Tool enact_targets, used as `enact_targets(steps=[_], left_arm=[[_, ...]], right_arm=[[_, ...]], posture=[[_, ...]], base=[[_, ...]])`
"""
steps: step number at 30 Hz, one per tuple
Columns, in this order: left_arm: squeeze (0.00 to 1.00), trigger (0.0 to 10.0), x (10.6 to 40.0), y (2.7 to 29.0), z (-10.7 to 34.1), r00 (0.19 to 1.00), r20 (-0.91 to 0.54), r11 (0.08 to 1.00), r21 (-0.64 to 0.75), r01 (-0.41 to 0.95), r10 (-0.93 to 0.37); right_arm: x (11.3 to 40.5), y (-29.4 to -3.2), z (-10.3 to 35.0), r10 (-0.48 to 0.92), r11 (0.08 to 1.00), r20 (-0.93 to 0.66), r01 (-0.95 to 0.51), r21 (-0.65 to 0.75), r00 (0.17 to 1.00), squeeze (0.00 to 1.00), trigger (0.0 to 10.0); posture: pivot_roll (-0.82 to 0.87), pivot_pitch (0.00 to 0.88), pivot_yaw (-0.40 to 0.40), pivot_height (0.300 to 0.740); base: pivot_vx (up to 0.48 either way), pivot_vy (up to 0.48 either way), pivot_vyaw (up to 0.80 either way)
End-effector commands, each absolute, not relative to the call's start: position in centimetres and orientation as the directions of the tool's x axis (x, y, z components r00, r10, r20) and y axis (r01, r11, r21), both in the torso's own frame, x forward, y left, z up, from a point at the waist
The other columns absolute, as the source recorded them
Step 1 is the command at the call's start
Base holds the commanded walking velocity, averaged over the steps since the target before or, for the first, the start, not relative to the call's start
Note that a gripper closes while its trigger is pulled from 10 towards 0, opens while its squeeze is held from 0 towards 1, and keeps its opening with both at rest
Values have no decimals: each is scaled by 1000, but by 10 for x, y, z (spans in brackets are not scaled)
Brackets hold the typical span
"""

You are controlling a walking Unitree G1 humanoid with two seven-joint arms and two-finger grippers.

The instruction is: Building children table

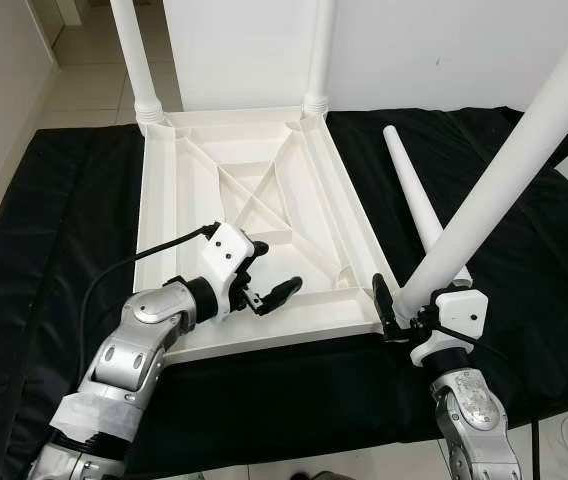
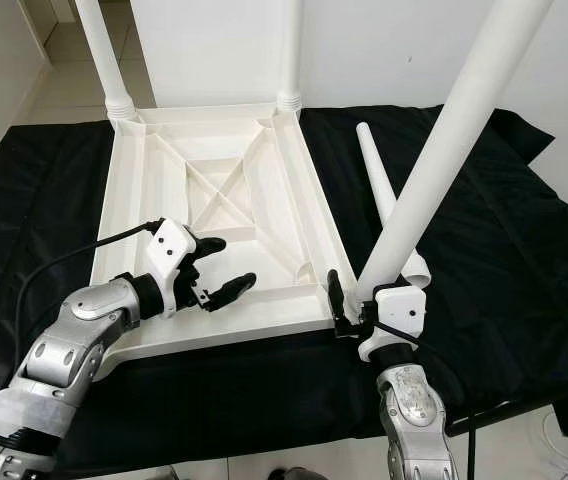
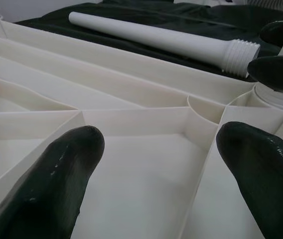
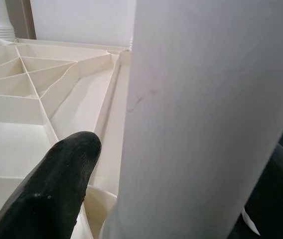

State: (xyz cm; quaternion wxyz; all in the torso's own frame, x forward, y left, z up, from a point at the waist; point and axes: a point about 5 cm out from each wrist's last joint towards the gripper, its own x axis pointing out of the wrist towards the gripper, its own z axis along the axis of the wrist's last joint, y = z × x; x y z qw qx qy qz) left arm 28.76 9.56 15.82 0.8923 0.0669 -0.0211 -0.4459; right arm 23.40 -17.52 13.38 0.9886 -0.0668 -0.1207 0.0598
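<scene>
1. The tabletop [image 1: 254,200] lies upside down on a black cloth [image 1: 524,240] in the middle of the frame, ribs facing up. Two legs already stand in its far corners, at top left [image 1: 129,50] and top centre [image 1: 321,50].

2. The step in hand looks like fitting the third leg [image 1: 504,170]. It runs from the upper right of the frame down to the tabletop's near right corner socket [image 1: 389,300].

3. The right gripper [image 1: 404,305] is open around this leg just above its base, at lower right. The leg is about upright.

4. The left gripper [image 1: 269,280] hovers over the near part of the tabletop, lower centre-left, fingers spread wide and holding nothing.

5. A fourth leg [image 1: 419,205] lies loose on the cloth just right of the tabletop, threaded end [image 3: 238,55] toward the robot.

6. Next, I judge the upright leg must be turned in. The left gripper could steady the tabletop.

7. Afterwards the loose leg wants the near left corner.
</scene>
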Motion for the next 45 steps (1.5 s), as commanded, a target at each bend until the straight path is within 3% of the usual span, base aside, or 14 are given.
enact_targets(steps=[1, 7, 19, 45], left_arm=[[0, 10000, 292, 103, 160, 731, 19, 725, 142, 674, -683], [0, 10000, 278, 102, 158, 798, 131, 808, 66, 585, -588], [0, 10000, 265, 98, 155, 711, 148, 725, 102, 681, -688], [0, 10000, 267, 97, 157, 719, 160, 736, 92, 671, -676]], right_arm=[[232, -174, 133, 139, 982, 234, -103, -158, 962, 0, 10000], [227, -172, 134, 111, 986, 253, -73, -153, 961, 0, 10000], [230, -168, 133, 119, 987, 255, -85, -139, 960, 0, 10000], [231, -166, 129, 113, 986, 242, -78, -148, 964, 0, 10000]], posture=[[-62, 81, -17, 740], [-59, 93, -12, 740], [-47, 91, -10, 740], [-51, 94, -6, 740]], base=[[0, 0, 0], [0, 0, 0], [0, 0, 0], [0, 0, 0]])
